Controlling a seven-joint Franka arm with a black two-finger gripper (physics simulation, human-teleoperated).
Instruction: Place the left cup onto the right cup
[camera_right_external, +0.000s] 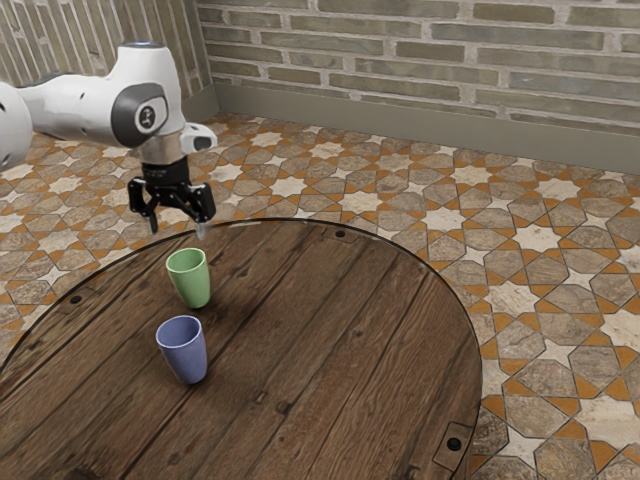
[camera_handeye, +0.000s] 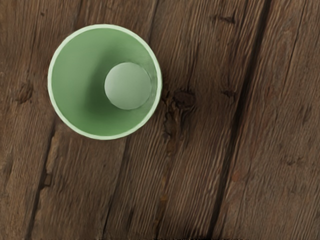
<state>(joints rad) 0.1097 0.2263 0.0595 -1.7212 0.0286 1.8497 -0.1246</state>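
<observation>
Our gripper (camera_right_external: 180, 216) hangs wide open over a round dark plank table (camera_right_external: 330, 340), star-tiled floor (camera_right_external: 520, 230) and brick wall (camera_right_external: 420, 50) behind.

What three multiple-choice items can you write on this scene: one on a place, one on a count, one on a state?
1. Where is the green cup standing?
A. on the table, apart from the blue cup
B. inside the blue cup
C. on the floor
2. How many cups are on the table?
A. one
B. two
C. four
3. How is the hand?
A. shut on the green cup
B. open, above the table
C. shut on the blue cup
Answers: 1 A, both cups stand upright with bare wood between them. 2 B, one green and one blue. 3 B, its fingers are spread and hold nothing.
</observation>
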